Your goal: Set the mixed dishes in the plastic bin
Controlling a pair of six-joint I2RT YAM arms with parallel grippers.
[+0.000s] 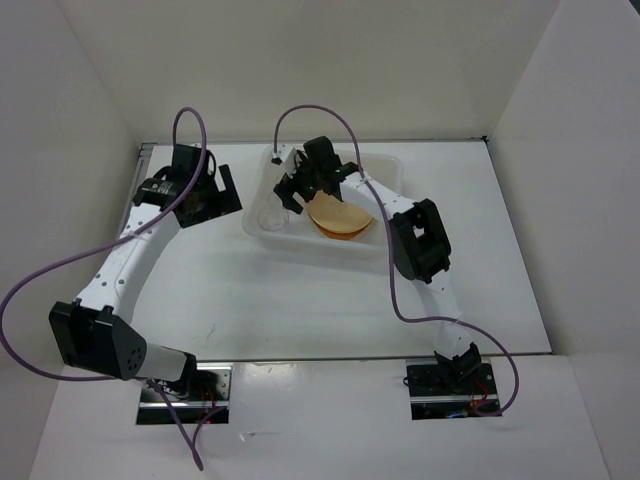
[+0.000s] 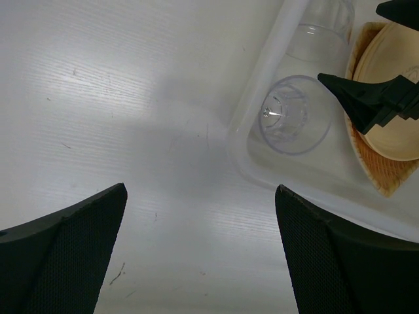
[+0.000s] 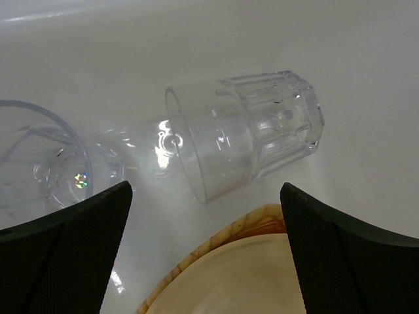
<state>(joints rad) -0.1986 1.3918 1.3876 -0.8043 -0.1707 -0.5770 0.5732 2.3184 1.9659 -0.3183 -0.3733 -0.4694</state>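
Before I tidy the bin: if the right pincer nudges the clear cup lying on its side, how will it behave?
Probably rolls: the cup lies on its round wall on the smooth bin floor. Clear plastic suggests light, slippery. The nearby plate could stop it.

A white table (image 1: 300, 300) sits enclosed by plain white walls (image 1: 400, 60).
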